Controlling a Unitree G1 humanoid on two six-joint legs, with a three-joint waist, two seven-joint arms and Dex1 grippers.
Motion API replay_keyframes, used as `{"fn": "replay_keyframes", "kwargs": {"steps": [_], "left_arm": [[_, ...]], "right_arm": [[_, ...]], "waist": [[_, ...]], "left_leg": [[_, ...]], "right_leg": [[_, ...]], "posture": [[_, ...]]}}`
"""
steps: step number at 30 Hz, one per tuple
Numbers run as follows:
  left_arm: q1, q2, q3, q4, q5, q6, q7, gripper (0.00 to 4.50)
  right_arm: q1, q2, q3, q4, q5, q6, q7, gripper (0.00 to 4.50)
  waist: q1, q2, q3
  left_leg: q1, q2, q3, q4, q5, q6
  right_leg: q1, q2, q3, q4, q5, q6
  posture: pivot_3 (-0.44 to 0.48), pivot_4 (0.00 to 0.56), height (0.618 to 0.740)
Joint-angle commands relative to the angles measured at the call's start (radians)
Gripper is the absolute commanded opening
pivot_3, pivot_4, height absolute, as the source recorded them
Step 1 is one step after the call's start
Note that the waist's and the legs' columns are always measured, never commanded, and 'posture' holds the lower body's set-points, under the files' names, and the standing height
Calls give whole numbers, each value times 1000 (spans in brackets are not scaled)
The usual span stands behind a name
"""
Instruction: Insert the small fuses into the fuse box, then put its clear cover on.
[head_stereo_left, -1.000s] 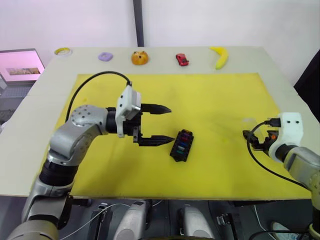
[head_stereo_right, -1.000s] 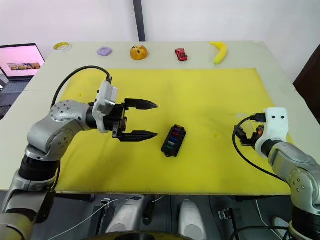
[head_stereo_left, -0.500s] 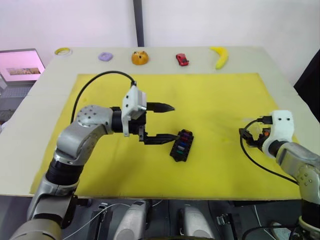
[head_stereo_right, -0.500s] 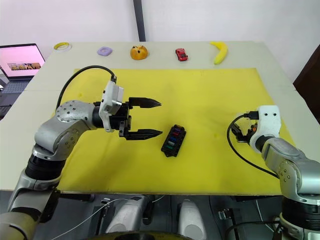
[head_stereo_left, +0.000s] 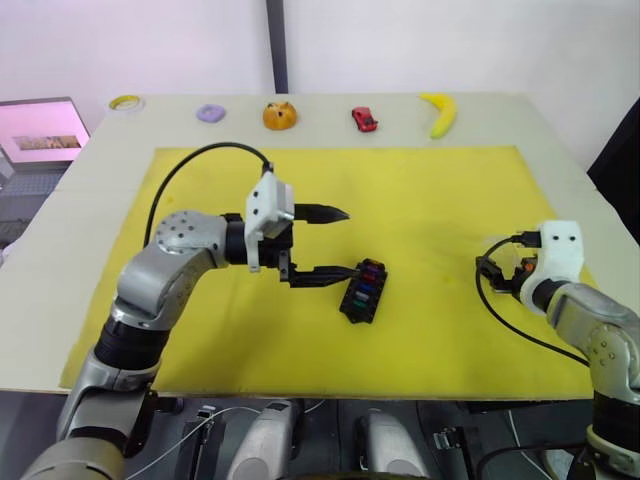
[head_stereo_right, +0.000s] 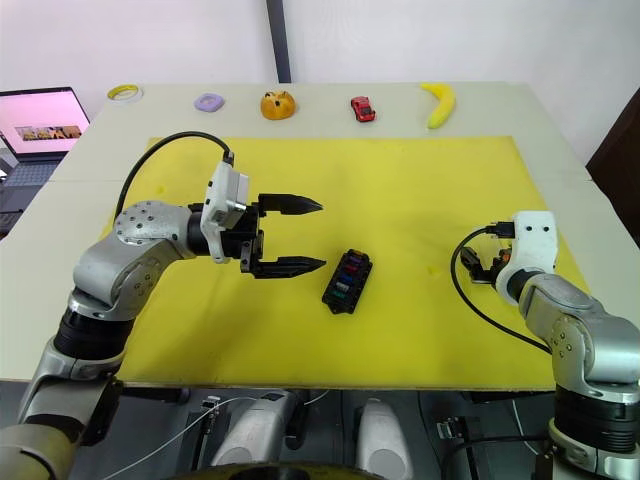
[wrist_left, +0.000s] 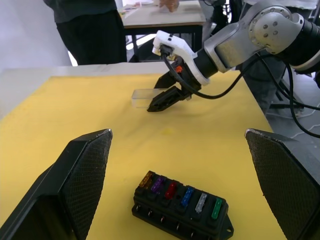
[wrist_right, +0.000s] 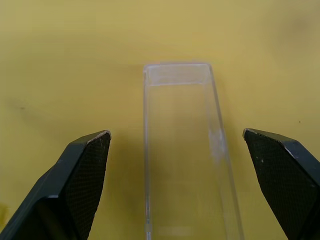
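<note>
Now both pincers gape wide, the right gripper straddling the glassy rectangular clear cover, the left gripper empty above the black fuse box.

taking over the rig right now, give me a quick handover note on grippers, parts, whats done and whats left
Left gripper: open, empty, hovering beside the fuse box on the yellow mat.
Right gripper: open, fingers either side of the clear cover, which lies flat on the mat, not gripped.
Done: six small fuses sit in the box's slots.
Left: grasp the cover, carry it over and put it on the box.
</note>
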Motion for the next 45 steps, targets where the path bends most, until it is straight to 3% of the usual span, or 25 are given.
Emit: {"fn": "replay_keyframes", "kwargs": {"steps": [1, 14, 17, 21, 30, 35, 42, 45], "left_arm": [[-11, 4, 3, -21, 7, -26, -4, 4500], [-5, 3, -2, -26, 16, -31, -6, 4500], [-8, 1, -3, -22, 17, -32, -6, 4500], [-10, -1, -5, -17, 20, -36, -7, 4500], [15, -3, -19, -29, 28, -41, -1, 4500], [98, 13, -26, -98, 63, -30, 63, 4500], [342, -11, -40, -370, 127, 162, 381, 4500], [458, -53, -111, -483, 200, 213, 528, 4500]], "right_arm": [[-11, 8, -25, -20, -14, -1, 4, 4467], [-9, 20, -22, -26, -42, -2, 11, 4467], [-6, 22, -21, -30, -48, 1, 15, 3672], [-4, 22, -24, -37, -56, 2, 12, 1704], [11, 25, -30, -76, -58, 7, 24, 1709], [31, 0, -33, -137, -50, -2, 71, 1709], [87, -15, -95, -300, 53, 47, 177, 1709], [122, -36, -101, -358, 99, 51, 234, 1709]], "waist": [[0, 0, 0], [0, 0, 0], [0, 0, 0], [0, 0, 0], [-1, 0, 0], [-2, 0, 0], [-1, 0, 0], [6, 0, 0]], "left_leg": [[0, 0, 0, 0, 0, 0], [0, 0, 0, 0, 0, 0], [0, 0, 0, 0, 0, 0], [0, 0, 0, 0, 0, 0], [0, 0, 0, 0, 0, 0], [0, 0, 0, 0, 0, 0], [0, 0, 0, -1, 0, 0], [0, 0, 0, 0, 0, 0]], "right_leg": [[0, 0, 0, 0, 0, 0], [0, 0, 0, 0, 0, 0], [0, 0, 0, 0, 0, 0], [0, 0, 0, 1, 0, 0], [0, 0, 0, 1, 0, 0], [-1, 0, 0, 1, 0, 0], [-1, 0, 1, 1, 0, 0], [0, 0, 1, 1, 0, 0]], "posture": [[0, 150, 735], [0, 150, 735], [0, 150, 735], [0, 150, 735], [0, 150, 735], [0, 150, 735], [0, 150, 735], [0, 150, 735]]}}
